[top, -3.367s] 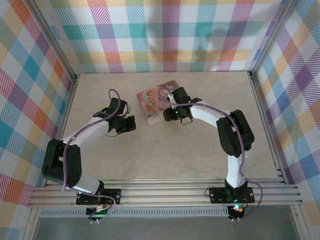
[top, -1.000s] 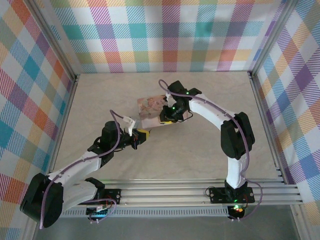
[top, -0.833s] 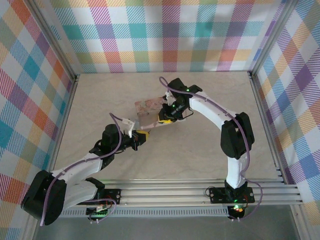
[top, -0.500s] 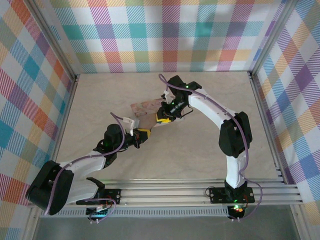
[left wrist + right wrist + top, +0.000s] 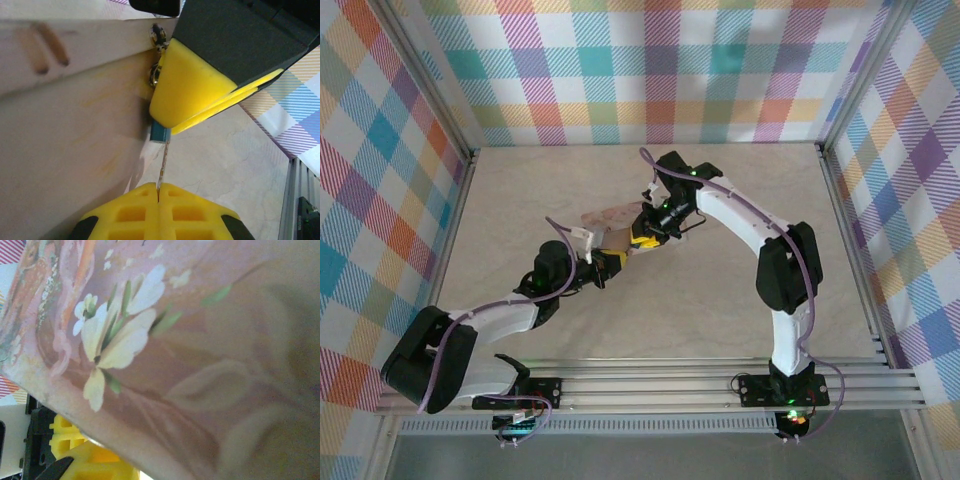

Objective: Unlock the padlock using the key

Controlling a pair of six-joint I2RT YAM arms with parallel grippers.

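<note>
Unfolded the left arm over 3.4 s and carried the left gripper (image 5: 611,262) from left of the pink tin (image 5: 603,217) down toward the table's near edge. Then eased it back toward the middle, ending just beside the right gripper (image 5: 642,238). Tipped the tin from lying flat, picture up, to steeply tilted, plain underside turned toward the near edge. Shifted it toward the table's left edge. Drew the right gripper the same way with it. Narrowed the gap between the 2 grippers through the last 1.0 s, ending with the key (image 5: 162,161) reaching the padlock (image 5: 160,134).
</note>
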